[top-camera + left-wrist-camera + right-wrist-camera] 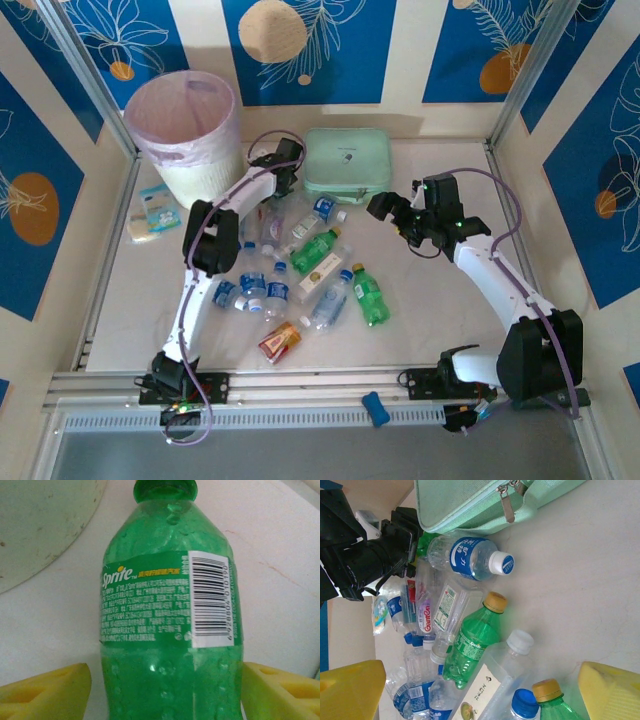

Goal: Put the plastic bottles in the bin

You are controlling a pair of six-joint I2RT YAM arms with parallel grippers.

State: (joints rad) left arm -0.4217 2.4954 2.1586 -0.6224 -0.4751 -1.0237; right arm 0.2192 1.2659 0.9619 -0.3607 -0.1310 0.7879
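A green Sprite bottle (170,630) lies on the table between my left gripper's (167,695) yellow fingers (45,690). The right finger touches it; a thin gap shows on the left, so the gripper is open around it. This gripper (280,165) sits between the bin (185,135), a tall translucent bag-lined bucket, and the mint case. My right gripper (480,695) hovers open and holds nothing above the pile of plastic bottles (300,265): a green one with a yellow cap (470,642), a clear blue-labelled one (467,557) and a square clear one (492,680).
The mint green case (347,160) lies at the back centre, right of the left gripper. A red-orange packet (280,342) rests at the pile's near edge. Small packets (150,212) lie in front of the bin. A second green bottle (370,298) lies at the pile's right.
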